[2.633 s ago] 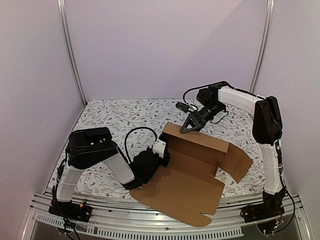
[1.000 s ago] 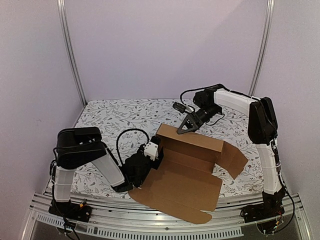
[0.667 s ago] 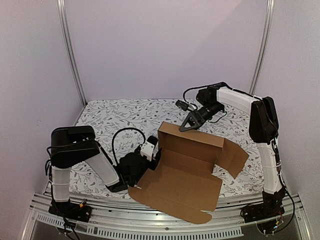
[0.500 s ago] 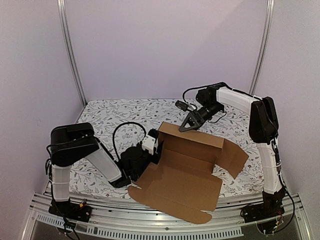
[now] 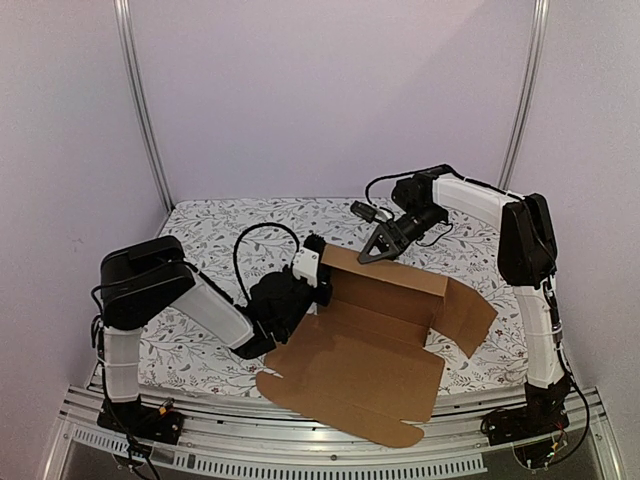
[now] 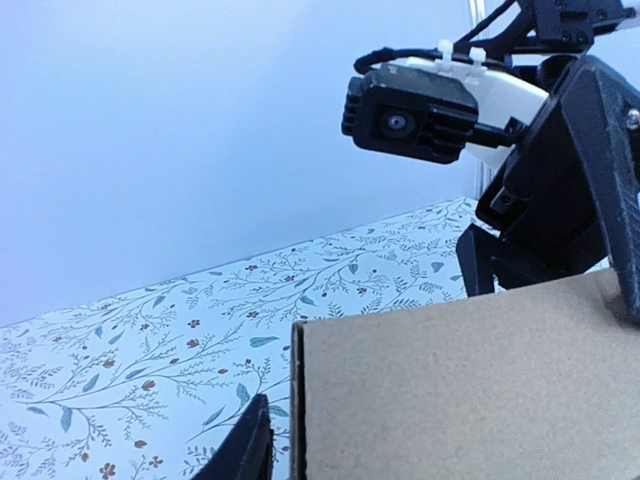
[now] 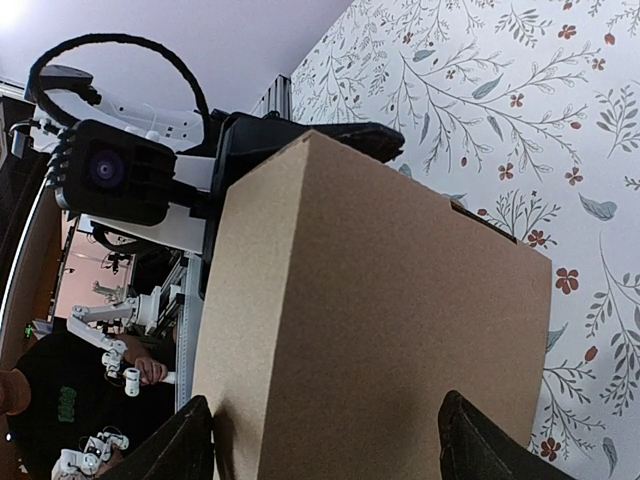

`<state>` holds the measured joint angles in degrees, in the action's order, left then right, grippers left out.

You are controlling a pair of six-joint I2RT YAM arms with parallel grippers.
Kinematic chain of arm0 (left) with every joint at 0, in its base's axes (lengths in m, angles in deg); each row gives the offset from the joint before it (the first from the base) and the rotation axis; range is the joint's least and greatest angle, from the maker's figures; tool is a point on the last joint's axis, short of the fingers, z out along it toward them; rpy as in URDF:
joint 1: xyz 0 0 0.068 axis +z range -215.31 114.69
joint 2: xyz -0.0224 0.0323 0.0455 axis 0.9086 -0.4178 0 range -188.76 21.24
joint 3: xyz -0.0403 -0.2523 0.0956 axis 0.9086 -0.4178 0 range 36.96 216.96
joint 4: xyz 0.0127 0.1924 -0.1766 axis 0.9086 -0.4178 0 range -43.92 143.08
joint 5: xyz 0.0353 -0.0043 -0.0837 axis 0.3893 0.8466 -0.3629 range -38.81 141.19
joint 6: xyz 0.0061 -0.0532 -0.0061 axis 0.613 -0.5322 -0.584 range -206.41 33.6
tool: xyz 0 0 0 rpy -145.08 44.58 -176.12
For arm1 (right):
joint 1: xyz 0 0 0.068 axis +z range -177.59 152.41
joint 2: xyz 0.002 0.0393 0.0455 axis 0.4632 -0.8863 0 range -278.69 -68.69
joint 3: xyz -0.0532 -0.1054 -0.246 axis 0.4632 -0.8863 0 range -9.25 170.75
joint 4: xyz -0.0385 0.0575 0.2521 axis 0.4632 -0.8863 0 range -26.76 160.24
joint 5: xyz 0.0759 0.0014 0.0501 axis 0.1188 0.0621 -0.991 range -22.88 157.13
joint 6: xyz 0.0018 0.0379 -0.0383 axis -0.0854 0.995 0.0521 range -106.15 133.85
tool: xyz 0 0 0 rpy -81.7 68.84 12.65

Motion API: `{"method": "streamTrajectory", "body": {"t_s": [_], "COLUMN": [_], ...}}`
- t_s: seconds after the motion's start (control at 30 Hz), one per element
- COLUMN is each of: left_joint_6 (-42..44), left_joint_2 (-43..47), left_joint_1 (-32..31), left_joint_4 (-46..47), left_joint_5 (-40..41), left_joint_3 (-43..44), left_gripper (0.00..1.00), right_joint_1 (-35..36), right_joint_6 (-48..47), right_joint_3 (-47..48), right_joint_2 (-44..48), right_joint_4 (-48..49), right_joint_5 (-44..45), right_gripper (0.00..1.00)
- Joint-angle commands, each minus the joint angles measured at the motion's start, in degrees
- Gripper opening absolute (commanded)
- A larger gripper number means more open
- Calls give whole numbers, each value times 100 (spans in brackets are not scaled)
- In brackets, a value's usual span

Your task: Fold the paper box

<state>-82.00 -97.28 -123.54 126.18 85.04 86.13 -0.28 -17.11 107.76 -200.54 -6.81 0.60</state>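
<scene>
The paper box (image 5: 360, 370) lies open on the table, its back wall upright and a flap spread to the right. My left gripper (image 5: 318, 268) is at the left end of that wall. In the left wrist view (image 6: 300, 435) one finger (image 6: 250, 445) stands just left of the cardboard (image 6: 460, 390) edge without touching it; the other finger is hidden behind the wall. My right gripper (image 5: 368, 256) is open at the wall's top back edge. In the right wrist view (image 7: 335, 440) its fingers are spread wide against the cardboard (image 7: 370, 320).
A floral cloth (image 5: 230, 235) covers the table. A metal rail (image 5: 300, 455) runs along the near edge under the box's front flap. White walls and two posts close the back and sides. A person (image 7: 60, 400) shows beyond the table in the right wrist view.
My left arm has risen a little at the left end of the back wall. The box shifted a little to the left. The right gripper has barely moved.
</scene>
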Motion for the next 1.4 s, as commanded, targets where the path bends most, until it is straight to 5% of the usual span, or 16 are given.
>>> {"method": "streamTrajectory", "body": {"t_s": [0.0, 0.5, 0.97, 1.37], "left_joint_6": [29, -67, -62, -98], "left_joint_2": [-87, -157, -230, -337], "left_joint_1": [72, 90, 93, 87], "left_joint_4": [-186, -389, -333, -305], "left_joint_5": [-124, -163, -135, -15], "left_joint_3": [6, -94, -168, -71], "left_gripper": [40, 23, 21, 9], "right_joint_1": [-9, -7, -7, -3], "right_joint_6": [-103, -182, -263, -279], "right_joint_3": [-10, -5, -9, -61], "right_joint_2": [59, 62, 41, 52], "right_joint_4": [-1901, -1995, -2048, -2072], "right_joint_5": [96, 76, 25, -51], "right_gripper": [75, 75, 75, 75]}}
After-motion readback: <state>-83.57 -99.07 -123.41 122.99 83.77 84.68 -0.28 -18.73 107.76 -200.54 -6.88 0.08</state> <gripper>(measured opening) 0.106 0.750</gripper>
